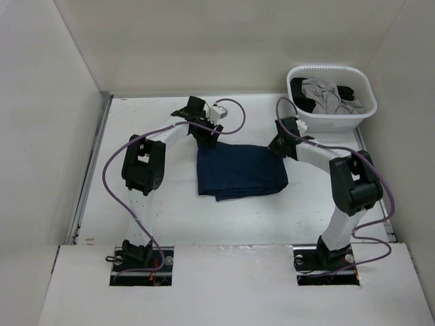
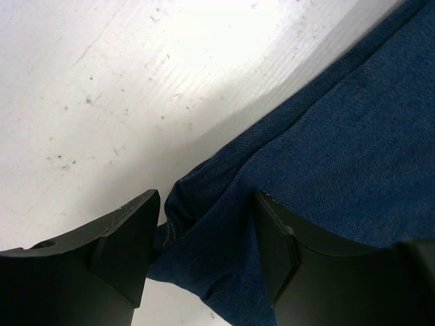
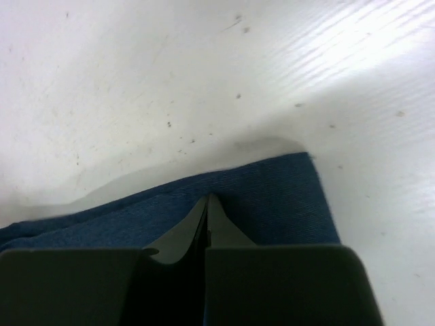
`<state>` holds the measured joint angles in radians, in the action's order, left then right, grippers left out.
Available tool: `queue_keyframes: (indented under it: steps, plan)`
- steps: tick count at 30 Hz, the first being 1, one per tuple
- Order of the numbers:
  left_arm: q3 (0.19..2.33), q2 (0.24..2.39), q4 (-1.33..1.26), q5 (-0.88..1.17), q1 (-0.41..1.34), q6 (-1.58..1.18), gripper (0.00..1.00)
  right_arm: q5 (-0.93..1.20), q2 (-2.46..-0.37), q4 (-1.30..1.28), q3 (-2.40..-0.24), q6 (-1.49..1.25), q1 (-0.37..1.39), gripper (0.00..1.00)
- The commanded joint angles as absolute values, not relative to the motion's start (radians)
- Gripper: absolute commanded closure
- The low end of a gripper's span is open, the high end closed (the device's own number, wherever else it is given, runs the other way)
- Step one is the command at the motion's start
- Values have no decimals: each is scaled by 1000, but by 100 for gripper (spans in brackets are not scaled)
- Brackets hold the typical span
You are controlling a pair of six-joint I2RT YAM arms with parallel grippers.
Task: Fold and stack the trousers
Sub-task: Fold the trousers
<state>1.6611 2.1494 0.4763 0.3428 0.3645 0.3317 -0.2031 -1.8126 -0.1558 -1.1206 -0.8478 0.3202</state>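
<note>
This was a robotics lab's test cell, not a home. A bare, scuffed white table was boxed in on three sides by plain white walls. A left arm and a right arm, both black and white, were bolted at its near edge, with purple cables looping off them. The only household things were a white basket of clothes in the far right corner and jeans mid-table.

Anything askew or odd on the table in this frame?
Only the trousers: the fold is not square, a lower layer juts out at the near edge, and cloth bunches between the left hand's open fingers.
</note>
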Motion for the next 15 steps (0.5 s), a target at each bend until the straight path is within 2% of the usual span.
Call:
queue_keyframes:
  steps: [1,6,9,12,15]
  plan:
    - [1750,2146,451,269,357,310,45,-318,-1706,-123,-1095,-896,323,100]
    - [1732,1996,457,262,349,324,43,-409,-1472,-129,-991,-882,395,92]
    - [1646,1866,460,279,361,330,39,-419,-1336,-176,-878,-940,413,88]
    - [1528,1772,488,302,398,341,37,-358,-1313,-210,-783,-1017,423,85]
    - [1412,1752,561,308,436,359,40,-338,-1338,-195,-712,-1080,429,84]
